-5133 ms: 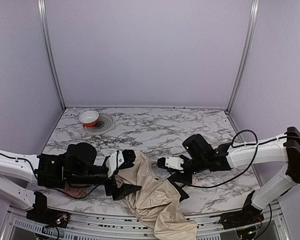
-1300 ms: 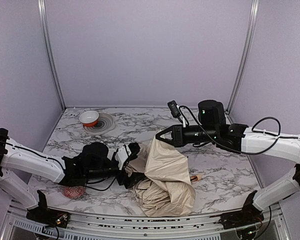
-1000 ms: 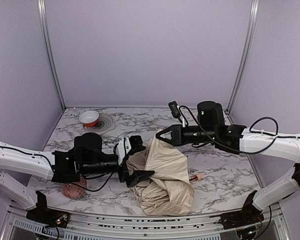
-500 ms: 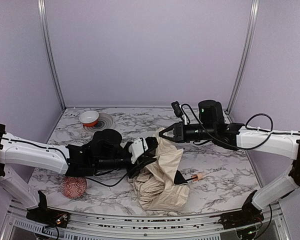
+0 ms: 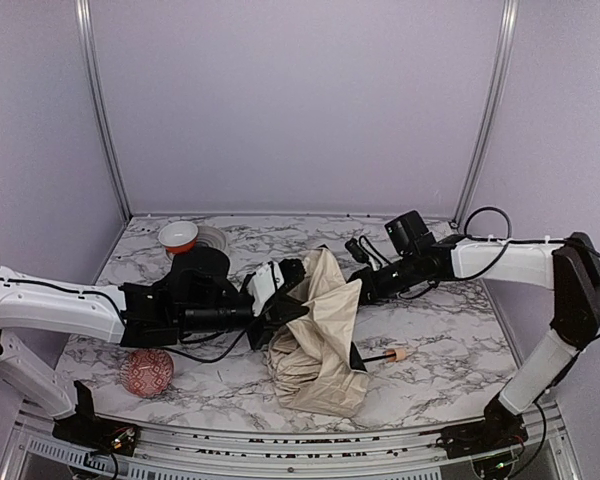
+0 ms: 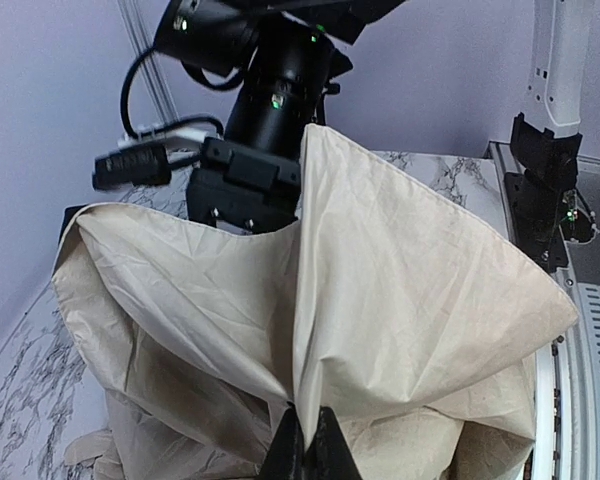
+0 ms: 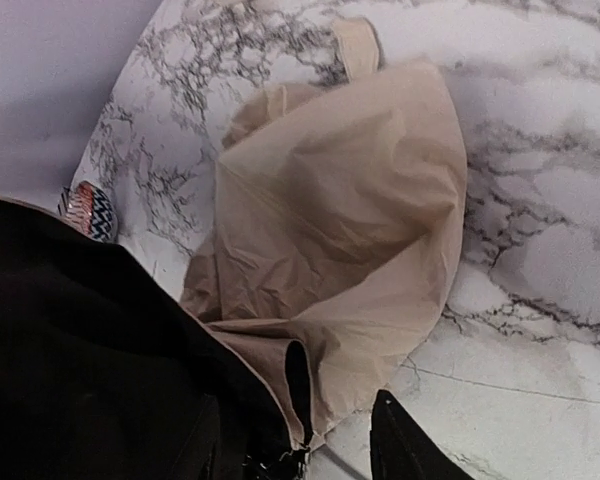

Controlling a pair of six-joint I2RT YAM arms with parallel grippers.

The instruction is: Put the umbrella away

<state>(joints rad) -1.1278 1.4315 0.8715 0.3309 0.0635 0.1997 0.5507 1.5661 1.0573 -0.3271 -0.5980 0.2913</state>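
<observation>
The umbrella (image 5: 315, 345) slumps as a limp heap of creased cream fabric mid-desk (image 5: 450, 330), toward the near edge. Its thin black shaft (image 5: 373, 357) and pale handle (image 5: 400, 354) poke out to the right. The left tool (image 6: 304, 448) pinches a fold tight and tents the cloth upward, likely to gather it. Beyond, the right tool (image 5: 368, 284) stands parted beside the hem, apparently gripping nothing.

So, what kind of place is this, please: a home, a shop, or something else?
Most likely a robot test cell in a lab: plain lilac walls held by aluminium posts, a marble-patterned tabletop, and a left arm and right arm bolted at its near edge.
</observation>
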